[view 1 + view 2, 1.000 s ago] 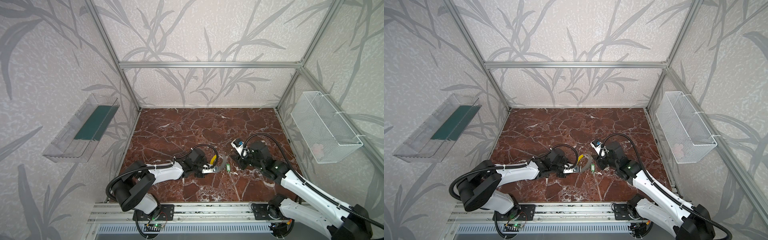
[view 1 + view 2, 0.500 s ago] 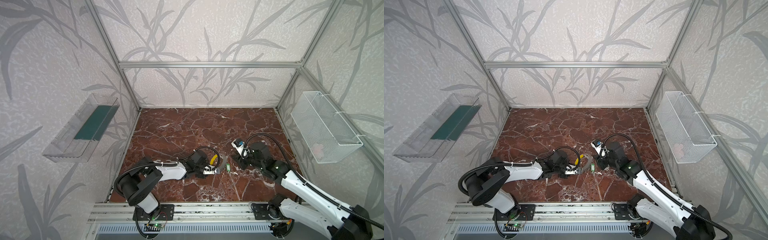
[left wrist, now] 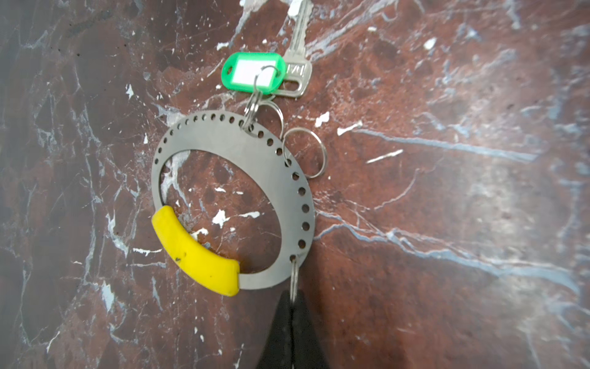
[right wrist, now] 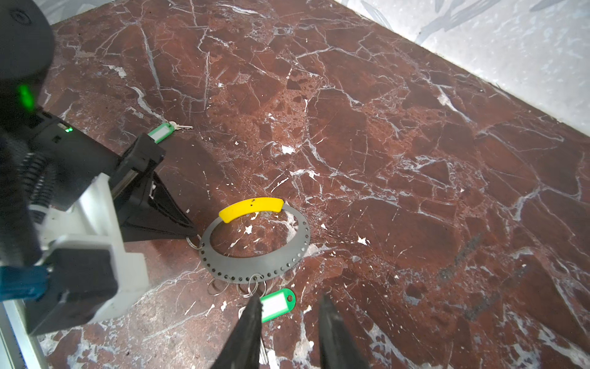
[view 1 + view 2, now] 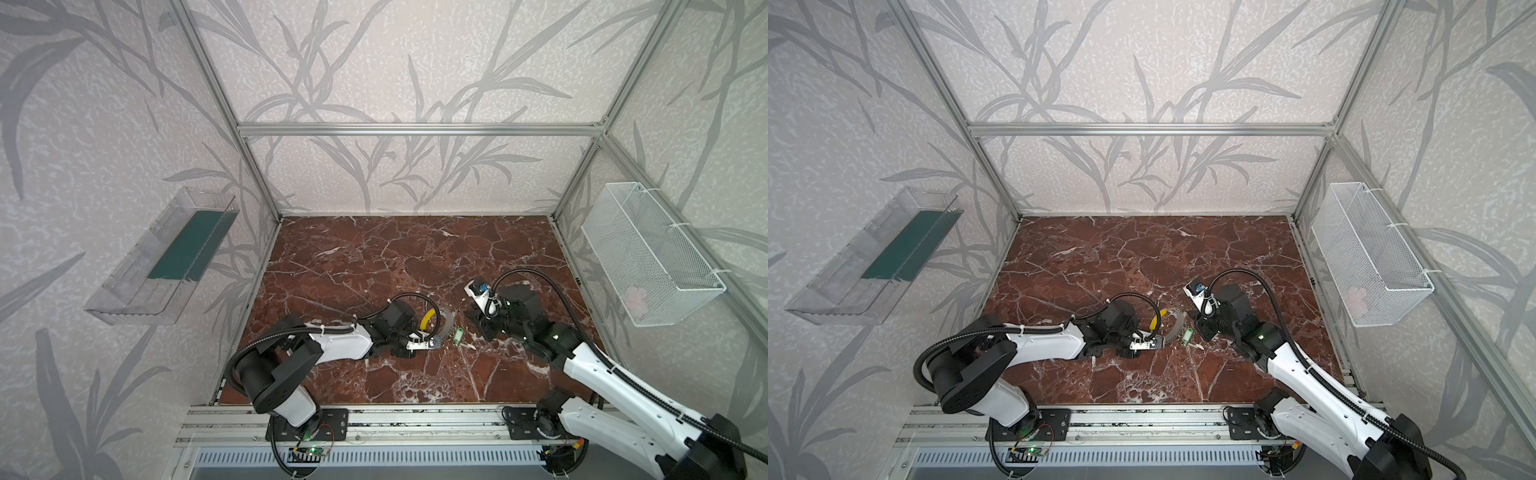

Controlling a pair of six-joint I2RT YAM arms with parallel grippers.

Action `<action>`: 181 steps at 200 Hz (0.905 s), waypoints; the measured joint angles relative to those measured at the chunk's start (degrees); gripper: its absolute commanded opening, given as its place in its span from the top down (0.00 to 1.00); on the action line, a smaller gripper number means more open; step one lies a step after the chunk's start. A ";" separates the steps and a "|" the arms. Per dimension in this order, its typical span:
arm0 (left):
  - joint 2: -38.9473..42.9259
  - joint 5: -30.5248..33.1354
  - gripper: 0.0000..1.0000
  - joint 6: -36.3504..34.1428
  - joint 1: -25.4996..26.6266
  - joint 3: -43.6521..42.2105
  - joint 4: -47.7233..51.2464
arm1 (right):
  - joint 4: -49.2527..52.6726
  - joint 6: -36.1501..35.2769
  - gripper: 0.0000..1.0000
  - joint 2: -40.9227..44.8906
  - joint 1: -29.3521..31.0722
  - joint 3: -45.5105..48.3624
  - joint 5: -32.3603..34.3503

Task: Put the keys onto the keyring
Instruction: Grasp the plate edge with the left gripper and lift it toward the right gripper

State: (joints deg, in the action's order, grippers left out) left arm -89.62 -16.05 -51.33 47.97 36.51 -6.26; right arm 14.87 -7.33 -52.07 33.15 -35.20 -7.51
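The large flat grey perforated metal keyring (image 3: 230, 135) with a yellow sleeve lies flat on the red-brown marble counter (image 3: 447, 223). The left gripper (image 3: 293, 302) is pressed together, pinching a small wire ring (image 3: 294, 276) hooked in the keyring's band. One green-tagged metal key (image 3: 252, 75) is linked to another hole, just beside the spread right gripper (image 4: 290, 301), and a second green-tagged key (image 4: 161, 131) lies well apart.

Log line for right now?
left gripper: shut on small wire split ring on flat grey perforated keyring | right gripper: open near attached green-tagged metal key | second green-tagged key: loose on table

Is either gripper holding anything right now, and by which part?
The left gripper pinches the keyring by a small wire loop on its band, near the yellow sleeve. The right gripper holds nothing.
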 measured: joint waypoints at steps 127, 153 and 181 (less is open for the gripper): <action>10.99 -15.74 1.00 22.47 -2.69 14.19 19.63 | -6.78 -7.78 0.72 6.40 -1.22 4.04 -11.65; 11.91 -16.70 1.00 22.47 -2.99 16.81 21.14 | -8.92 -8.35 0.74 6.40 -1.22 5.11 -15.80; 14.19 -16.85 1.00 21.99 -2.99 18.12 20.72 | -11.74 -8.59 0.75 6.62 -1.22 5.88 -19.54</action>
State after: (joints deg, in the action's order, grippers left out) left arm -75.44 -32.91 -29.34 44.97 54.63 14.46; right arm 3.14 -15.92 -45.45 31.92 -29.32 -27.05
